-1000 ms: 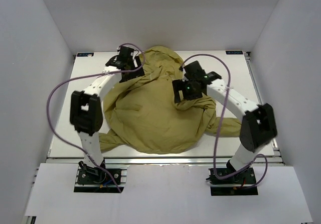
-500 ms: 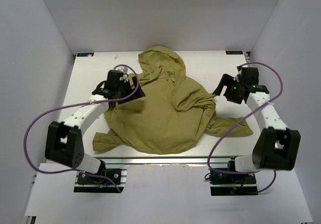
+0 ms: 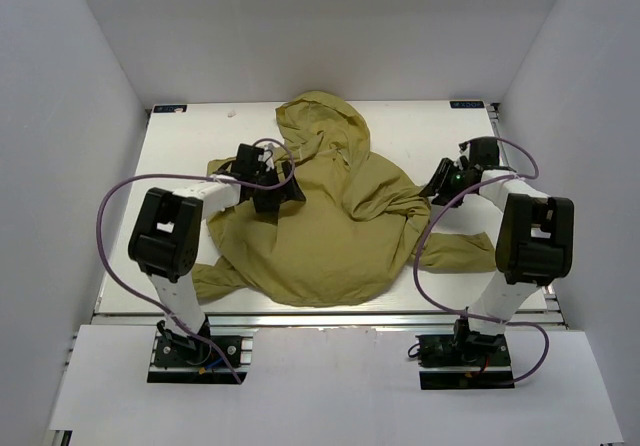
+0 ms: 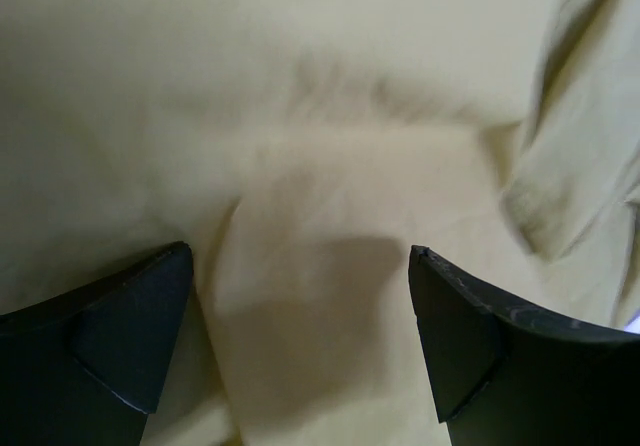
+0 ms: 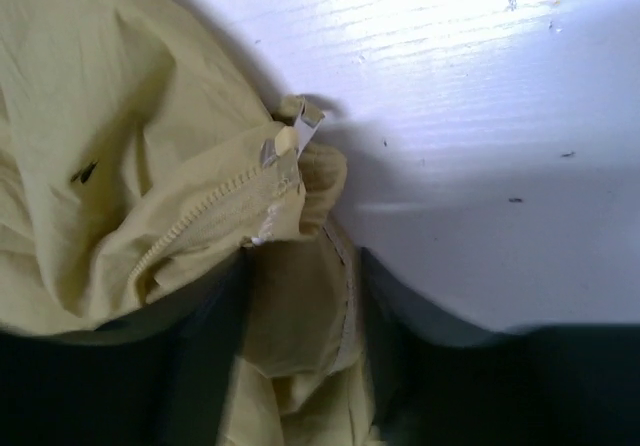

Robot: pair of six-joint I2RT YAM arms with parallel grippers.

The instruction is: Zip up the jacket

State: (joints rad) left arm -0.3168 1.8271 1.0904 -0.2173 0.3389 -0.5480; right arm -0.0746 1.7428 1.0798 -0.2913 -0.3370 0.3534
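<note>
The olive jacket (image 3: 330,236) lies crumpled on the white table, its hood (image 3: 320,121) toward the far side. My left gripper (image 3: 278,194) hovers low over the jacket's left chest, open, with only smooth fabric (image 4: 330,166) under the wide gap of its jaws (image 4: 300,306). My right gripper (image 3: 438,181) is at the jacket's right edge. In the right wrist view its jaws (image 5: 300,316) stand close on either side of a fold of jacket hem. Just beyond them are the zipper teeth (image 5: 200,216) and a pale tab (image 5: 305,126) at the zipper's end.
Bare white table (image 3: 180,156) surrounds the jacket, with grey walls on three sides. One sleeve (image 3: 465,256) trails to the front right, and another (image 3: 210,281) to the front left. Purple cables (image 3: 110,206) loop beside both arms.
The left gripper moved toward the front onto the jacket's chest, staying open. The right gripper shifted right to the jacket's right edge and narrowed its jaws on the hem fold.
</note>
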